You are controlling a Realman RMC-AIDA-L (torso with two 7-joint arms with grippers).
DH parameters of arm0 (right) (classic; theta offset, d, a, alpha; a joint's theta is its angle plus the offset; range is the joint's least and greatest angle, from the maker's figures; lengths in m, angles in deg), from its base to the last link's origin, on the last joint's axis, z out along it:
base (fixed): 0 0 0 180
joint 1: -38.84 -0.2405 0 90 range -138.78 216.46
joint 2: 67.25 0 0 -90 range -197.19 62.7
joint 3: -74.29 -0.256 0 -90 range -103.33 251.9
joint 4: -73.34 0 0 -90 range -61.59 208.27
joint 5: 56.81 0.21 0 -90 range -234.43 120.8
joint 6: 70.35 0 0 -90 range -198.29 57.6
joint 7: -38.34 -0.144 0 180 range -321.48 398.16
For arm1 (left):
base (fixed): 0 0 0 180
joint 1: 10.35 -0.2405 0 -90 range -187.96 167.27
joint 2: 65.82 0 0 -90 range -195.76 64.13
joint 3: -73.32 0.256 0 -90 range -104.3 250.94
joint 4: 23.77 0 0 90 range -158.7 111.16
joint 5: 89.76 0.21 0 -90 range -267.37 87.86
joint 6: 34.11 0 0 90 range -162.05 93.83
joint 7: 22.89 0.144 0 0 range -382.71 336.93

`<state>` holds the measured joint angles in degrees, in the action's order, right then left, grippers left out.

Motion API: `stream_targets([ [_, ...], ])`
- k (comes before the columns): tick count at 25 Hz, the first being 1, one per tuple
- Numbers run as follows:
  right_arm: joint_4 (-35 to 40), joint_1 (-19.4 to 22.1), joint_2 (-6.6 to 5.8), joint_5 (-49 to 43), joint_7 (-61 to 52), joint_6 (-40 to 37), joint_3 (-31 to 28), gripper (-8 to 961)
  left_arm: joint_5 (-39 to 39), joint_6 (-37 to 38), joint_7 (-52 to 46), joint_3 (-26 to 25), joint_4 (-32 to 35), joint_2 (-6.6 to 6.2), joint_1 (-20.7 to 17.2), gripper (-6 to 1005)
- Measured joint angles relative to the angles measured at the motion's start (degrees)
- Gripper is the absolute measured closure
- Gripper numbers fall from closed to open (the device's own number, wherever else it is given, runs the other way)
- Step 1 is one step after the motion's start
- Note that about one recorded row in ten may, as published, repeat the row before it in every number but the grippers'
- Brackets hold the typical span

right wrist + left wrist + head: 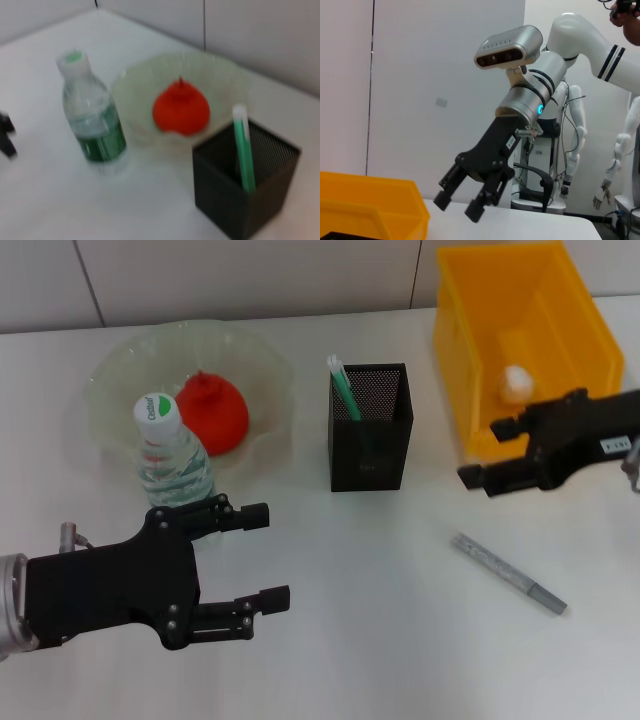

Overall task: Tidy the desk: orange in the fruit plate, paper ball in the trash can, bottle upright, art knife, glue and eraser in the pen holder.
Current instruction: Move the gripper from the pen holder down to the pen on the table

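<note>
— Two grippers are over the white desk (380, 640); how do they stand?

— Left gripper (265, 558) hangs at the near left with its fingers spread and nothing between them, just in front of the bottle (172, 455). Right gripper (490, 452) sits at the near edge of the yellow trash can (480, 360), fingers parted and empty; the left wrist view shows it the same way (457, 202).

— Where is the bottle?

— Upright, white-capped, touching the front rim of the fruit plate (110, 380). The orange (212, 412) lies inside that plate, behind the bottle.

— And the paper ball?

— A white paper ball (515, 383) rests in the trash can, near its front wall.

— What about the pen holder?

— Black mesh pen holder (370, 425) stands mid-desk between plate and bin. A green and white stick, which may be the glue (345, 390), leans in its left corner. Whether the eraser is inside cannot be told.

— Anything on the desk?

— A grey art knife (508, 573) lies flat, slanted, near the right front, apart from both grippers.
</note>
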<state>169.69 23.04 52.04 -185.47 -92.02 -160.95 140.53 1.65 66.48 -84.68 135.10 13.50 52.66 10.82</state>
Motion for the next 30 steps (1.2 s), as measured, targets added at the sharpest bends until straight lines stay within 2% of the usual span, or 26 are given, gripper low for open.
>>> stream_targets([
  [9,5.68,-0.41,0.13,-11.44,-7.14,-5.95,4.54,200,0.0,-0.06,-0.02,0.0,-0.12,0.02,0.17,197],
  [16,6.68,-2.2,-0.04,-14.89,-9.73,-8.93,5.27,201,0.0,-0.05,-0.05,0.0,-0.12,0.15,0.47,197],
  [21,4.39,-5.03,-0.1,-17.05,-11.62,-10.5,5.32,201,0.0,-0.05,-0.01,0.07,-0.17,0.18,0.57,197],
  [27,-3.34,-9.5,-0.19,-19.32,-12.72,-11.04,5.19,200,0.0,-0.05,0.34,0.2,-0.29,0.18,0.63,197],
  [30,-4.89,-10.38,-0.18,-19.79,-12.76,-10.89,5.17,200,0.0,-0.05,0.67,0.18,-0.59,0.14,0.63,197],
])
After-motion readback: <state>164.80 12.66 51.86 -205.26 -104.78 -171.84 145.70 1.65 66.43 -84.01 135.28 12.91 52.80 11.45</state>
